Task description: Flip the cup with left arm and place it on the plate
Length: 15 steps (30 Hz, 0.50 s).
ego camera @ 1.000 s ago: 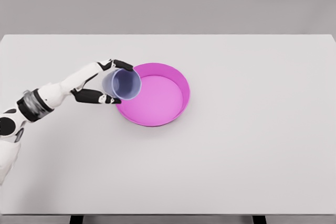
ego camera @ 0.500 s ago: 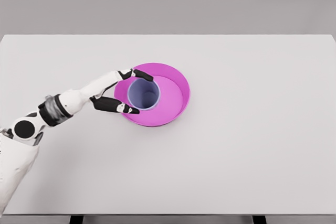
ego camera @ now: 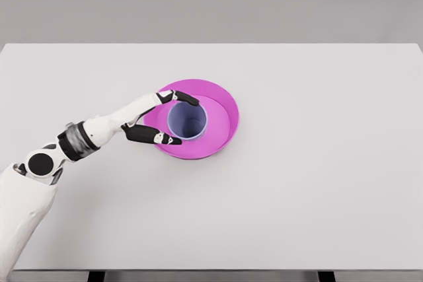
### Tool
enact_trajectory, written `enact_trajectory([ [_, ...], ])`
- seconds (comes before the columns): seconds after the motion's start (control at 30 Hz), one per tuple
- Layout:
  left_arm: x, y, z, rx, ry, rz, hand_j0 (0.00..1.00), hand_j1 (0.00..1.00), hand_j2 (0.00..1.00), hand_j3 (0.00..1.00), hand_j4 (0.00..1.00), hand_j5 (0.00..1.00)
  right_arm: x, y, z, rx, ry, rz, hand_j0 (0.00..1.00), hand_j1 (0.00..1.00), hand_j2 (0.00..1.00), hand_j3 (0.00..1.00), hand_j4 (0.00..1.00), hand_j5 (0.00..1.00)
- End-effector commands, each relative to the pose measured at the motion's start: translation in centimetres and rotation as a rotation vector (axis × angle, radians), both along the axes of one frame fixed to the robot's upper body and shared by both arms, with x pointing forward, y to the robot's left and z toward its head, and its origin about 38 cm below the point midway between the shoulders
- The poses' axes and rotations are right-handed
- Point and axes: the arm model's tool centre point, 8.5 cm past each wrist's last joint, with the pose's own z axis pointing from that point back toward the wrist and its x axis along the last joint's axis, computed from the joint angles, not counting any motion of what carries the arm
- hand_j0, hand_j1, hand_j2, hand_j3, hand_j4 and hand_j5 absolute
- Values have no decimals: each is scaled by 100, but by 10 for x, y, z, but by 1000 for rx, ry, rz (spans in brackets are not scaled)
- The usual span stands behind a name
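Upright in the pink plate (ego camera: 221,100), mouth up: a translucent lavender cup (ego camera: 187,121), standing about at the plate's middle, clear of its left rim. Around the cup, the left hand (ego camera: 155,118), reaching in from the lower left on a white arm. One dark-tipped finger lying along the cup's far side, over the plate's far-left rim; the other fingers (ego camera: 160,139) stretched along its near side, above the plate's near-left rim. Fingers set close on either side of the cup wall; impossible to tell from this view whether pressing on it or just clear of it. Palm to the left of the cup, outside the plate. Plate itself a shallow round dish with a raised wall, resting flat on the pale grey bench (ego camera: 317,183), a little left of the bench's middle. Forearm crossing the bench diagonally, its dark wrist band and round elbow joint showing toward the left edge.
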Motion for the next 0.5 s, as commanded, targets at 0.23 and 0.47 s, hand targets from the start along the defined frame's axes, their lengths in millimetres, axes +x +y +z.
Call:
enact_trajectory([
  [0.23,2,-8,-8,10,10,2,78,78,78,78,78,78,0,0,0,0,-1,0,100,100,100,100,100,100],
  [0.47,2,-7,-7,9,8,6,94,94,94,94,94,94,0,0,0,0,-1,0,100,100,100,100,100,100],
])
